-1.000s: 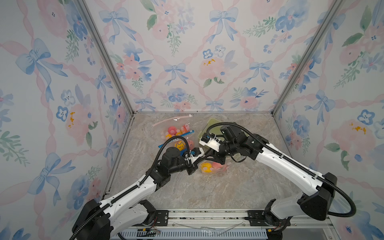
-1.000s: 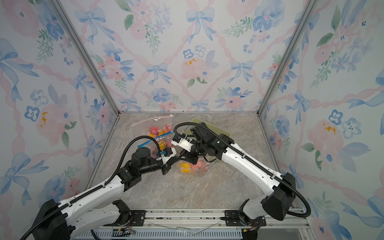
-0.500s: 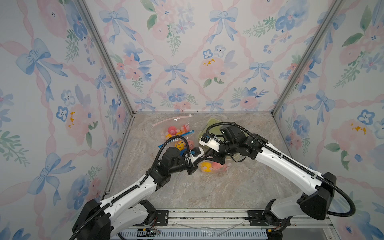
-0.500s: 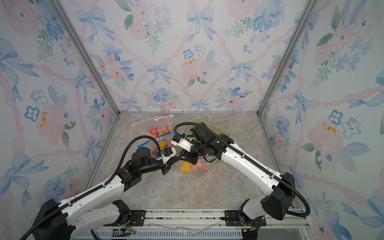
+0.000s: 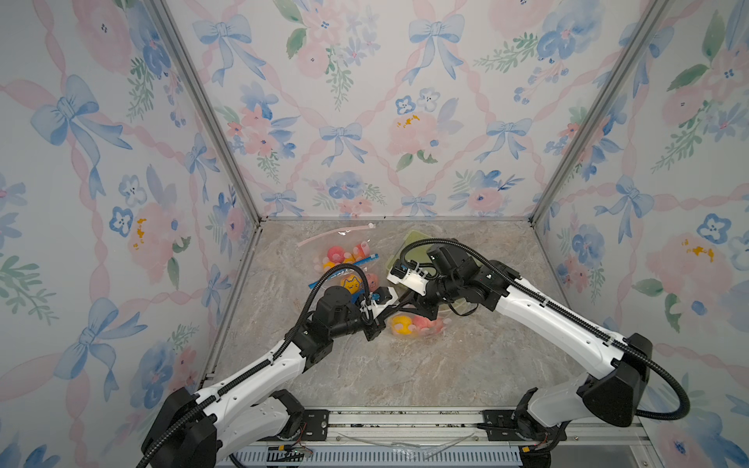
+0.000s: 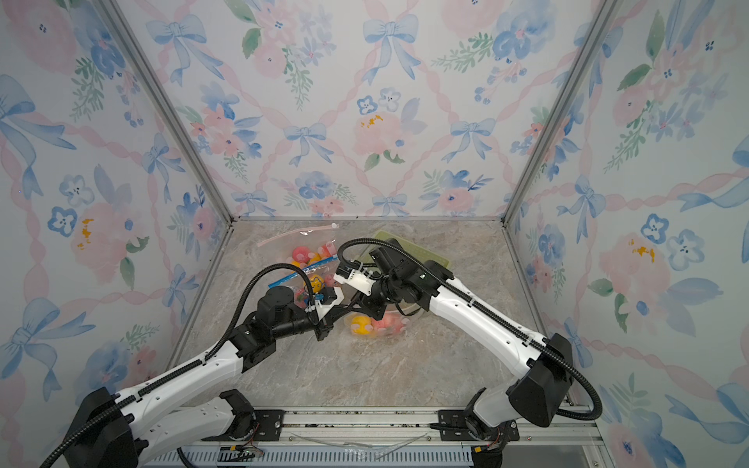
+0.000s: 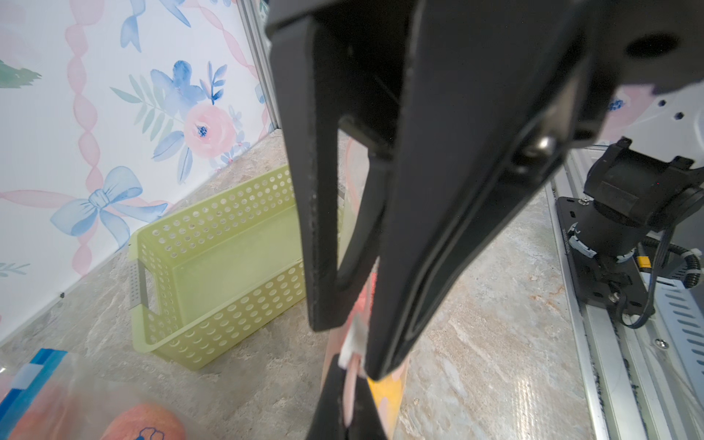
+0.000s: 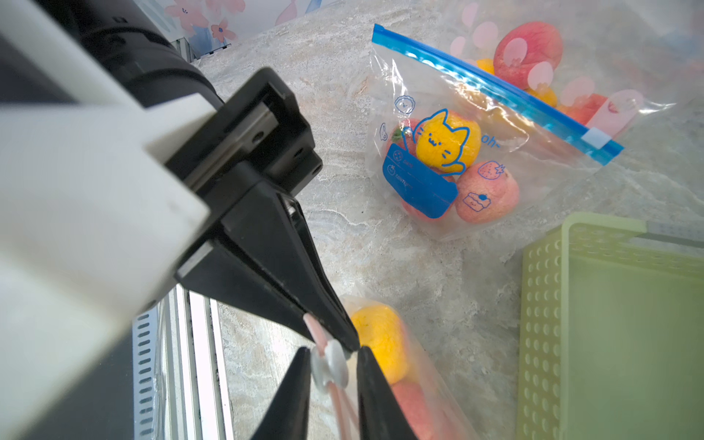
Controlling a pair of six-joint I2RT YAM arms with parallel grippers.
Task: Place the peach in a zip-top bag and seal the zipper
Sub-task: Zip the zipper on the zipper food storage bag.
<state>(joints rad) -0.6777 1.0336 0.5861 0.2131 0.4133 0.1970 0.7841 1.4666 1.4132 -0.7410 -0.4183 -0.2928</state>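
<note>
A: Grippers first. Left one?
B: The left gripper [image 8: 337, 337] is clamped tight on the end of the pink zipper strip [image 8: 341, 404], holding that end up off the desk [image 5: 405, 372].
A: Right?
B: The right gripper [image 8: 332, 354] is at a narrow setting, open around the white slider [image 8: 329, 367] with a fingertip on either side. It sits just beside the left tips, nearly touching them.
A: Long axis of the zipper?
B: It runs on from the left pinch, through the slider, toward the right arm's side. The bag [image 8: 426, 377] hangs under the strip with its belly on the desk.
A: Where's the peach?
B: The peach [image 8: 409, 407] is inside that bag, low down, touching a yellow fruit [image 8: 381, 339] that lies nearer the slider end. It's roundish, so I can't read which way it points. In both top views it's directly below the two grippers [image 5: 421, 324] [image 6: 384, 322].
A: Other containers?
B: A blue-zipper bag [image 8: 506, 152] lies flat on the desk behind the left gripper. It holds an orange-yellow fruit [image 8: 445, 141] and pink fruits [image 8: 487, 194].
A: Anything past that?
B: A pink-dotted bag [image 8: 571, 87] lies behind it, holding a red fruit [image 8: 529, 45]. A green perforated basket [image 8: 544, 304] stands upright near the bags, partly under the right arm.
</note>
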